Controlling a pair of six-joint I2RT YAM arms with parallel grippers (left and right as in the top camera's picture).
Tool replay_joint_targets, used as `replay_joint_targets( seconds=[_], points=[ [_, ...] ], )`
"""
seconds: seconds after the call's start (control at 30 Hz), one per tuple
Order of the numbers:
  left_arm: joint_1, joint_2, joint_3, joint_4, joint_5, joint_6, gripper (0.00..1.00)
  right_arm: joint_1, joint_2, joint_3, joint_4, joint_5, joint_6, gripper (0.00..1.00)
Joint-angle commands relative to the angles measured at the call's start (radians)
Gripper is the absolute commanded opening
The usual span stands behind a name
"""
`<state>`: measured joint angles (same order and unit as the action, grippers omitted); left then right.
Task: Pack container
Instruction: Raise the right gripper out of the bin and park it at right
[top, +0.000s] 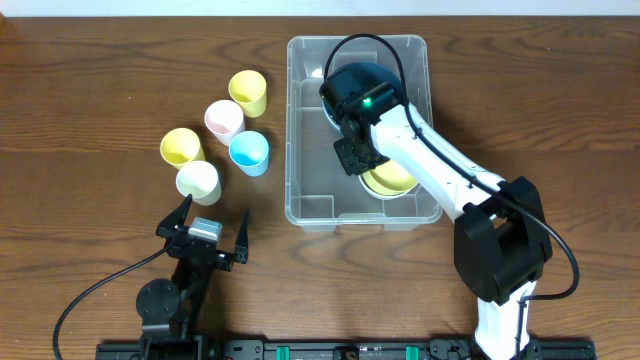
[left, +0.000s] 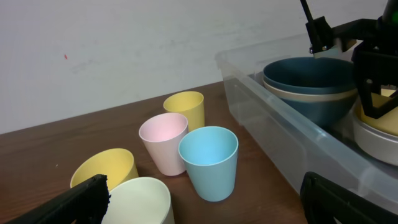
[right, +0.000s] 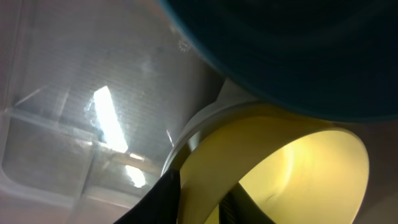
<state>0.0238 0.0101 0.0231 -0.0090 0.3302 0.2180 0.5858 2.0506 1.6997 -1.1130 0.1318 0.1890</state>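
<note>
LEFT ARM AT REST, RIGHT ARM IN THE BIN. The left gripper (top: 214, 210) is seen held low over the wooden table (top: 90, 120) at the near edge, with its arm folded back over its base. Its fingers are spread wide and nothing is held between them.

Five cups are gathered just ahead of it, mouths up. A cream cup (top: 198, 182) is placed nearest its fingertips, and a pale yellow cup (top: 183, 147) just beyond and slightly left. A blue cup (top: 249, 152) is set ahead to the right, with a pink cup (top: 224, 120) past it. A second yellow cup (top: 247, 92) is found farthest out.

The container (top: 315, 165) is stood to the right of that gripper and ahead of it, just beside the cups.

The right arm (top: 440, 170) is stretched from the near right edge, forward and leftward over the container's right wall, with the wrist bent down inside. The right gripper (top: 360, 165) is lowered at the rim of a yellow bowl (top: 392, 180), which is nested in a white bowl (left: 376, 140).

In the right wrist view one dark finger (right: 163, 199) is shown outside the yellow rim and another inside it. Whether the rim is actually pinched cannot be told.

Beyond this gripper, at the container's far end, a dark blue bowl (left: 311, 68) is stacked on others, with a cream rim showing beneath. The number in that stack cannot be counted.
</note>
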Motion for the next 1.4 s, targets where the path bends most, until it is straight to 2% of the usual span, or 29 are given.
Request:
replay_joint_targets(
  seconds=[0.0,0.37,0.57,0.73,0.93,0.97,1.17,1.37],
  points=[
    [0.004,-0.006,-0.019,-0.034,0.006,0.013,0.98,-0.027,0.001,-0.004,-0.002,0.055,-0.011,0.24],
    [0.004,-0.006,-0.019,-0.034,0.006,0.013,0.98,-0.073,0.001,-0.004,0.014,0.047,-0.011,0.28],
    [0.004,-0.006,-0.019,-0.034,0.006,0.013,0.98,-0.069,0.001,-0.004,0.014,0.044,-0.011,0.47],
    [0.004,-0.006,-0.019,-0.034,0.006,0.013,0.98,-0.068,0.001,-0.003,0.014,0.044,-0.01,0.71],
    [0.004,-0.006,-0.019,-0.034,0.006,0.013,0.98,-0.068,0.001,0.077,-0.032,0.045,0.056,0.84],
    [0.004,-0.006,-0.019,-0.034,0.006,0.013,0.98,-0.068,0.0,0.104,-0.046,0.045,0.069,0.99],
    [0.004,-0.006,-0.019,-0.034,0.006,0.013,0.98,-0.109,-0.013,0.31,-0.132,0.045,0.16,0.99],
    [0.004,-0.006,-0.019,-0.034,0.006,0.013,0.98,-0.238,-0.038,0.464,-0.193,0.048,0.185,0.99]
  ],
)
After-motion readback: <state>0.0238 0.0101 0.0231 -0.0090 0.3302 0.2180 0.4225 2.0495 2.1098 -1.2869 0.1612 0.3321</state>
